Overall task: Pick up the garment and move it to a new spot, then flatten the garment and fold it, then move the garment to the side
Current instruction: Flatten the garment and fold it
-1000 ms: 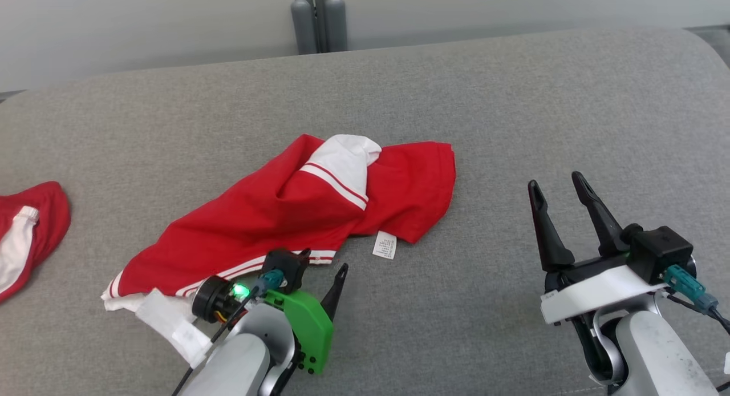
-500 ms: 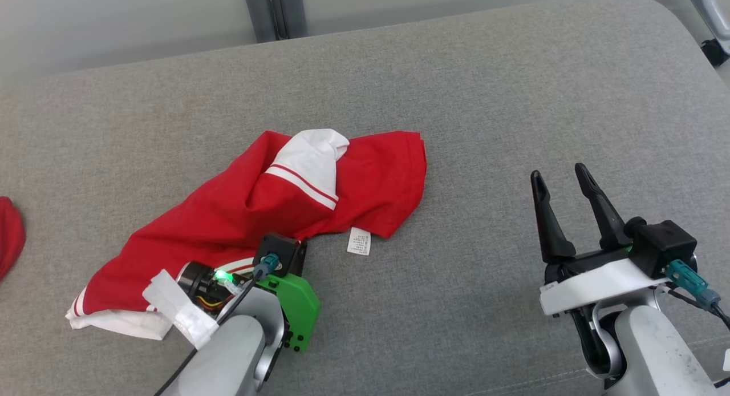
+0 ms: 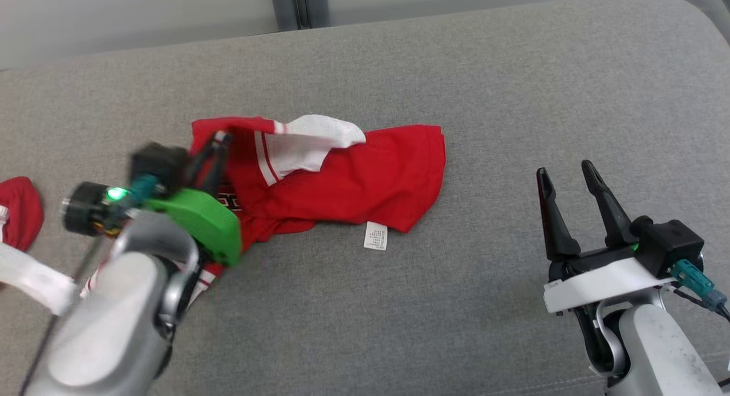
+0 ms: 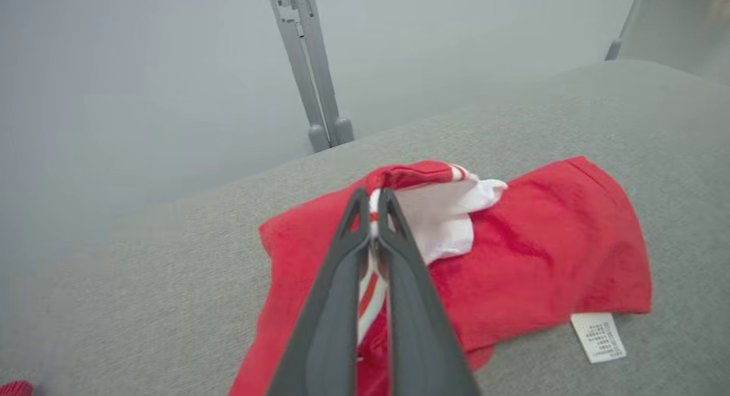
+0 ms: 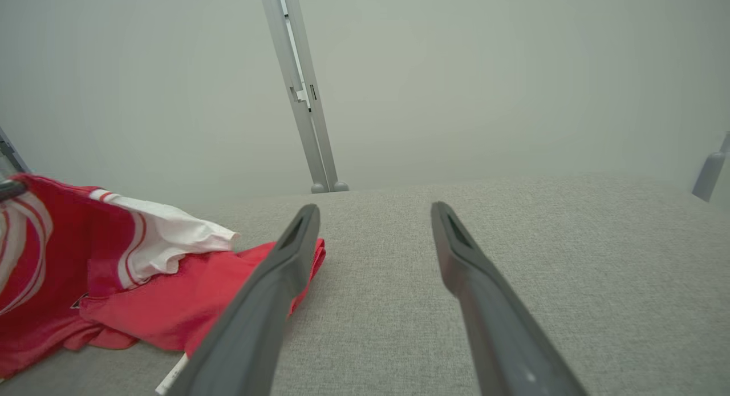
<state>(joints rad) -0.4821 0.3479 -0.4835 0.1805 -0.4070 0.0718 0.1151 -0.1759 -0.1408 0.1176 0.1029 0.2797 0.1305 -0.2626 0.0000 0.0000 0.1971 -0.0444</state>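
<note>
Jaws of my left gripper (image 4: 370,199) pinch the striped edge of the garment (image 3: 365,179), limp and light I reckon; jaws of the right gripper (image 3: 564,170) stand wide.

I'm getting my left gripper (image 3: 219,140) blurred, a red cloth (image 3: 21,212) cut off at the edge, and the label (image 3: 376,237) print probably too small to read.

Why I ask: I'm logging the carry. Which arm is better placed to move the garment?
Left. The left gripper is shut on the garment's striped edge, raised off the couch; the right gripper stands open, apart from the garment.
</note>
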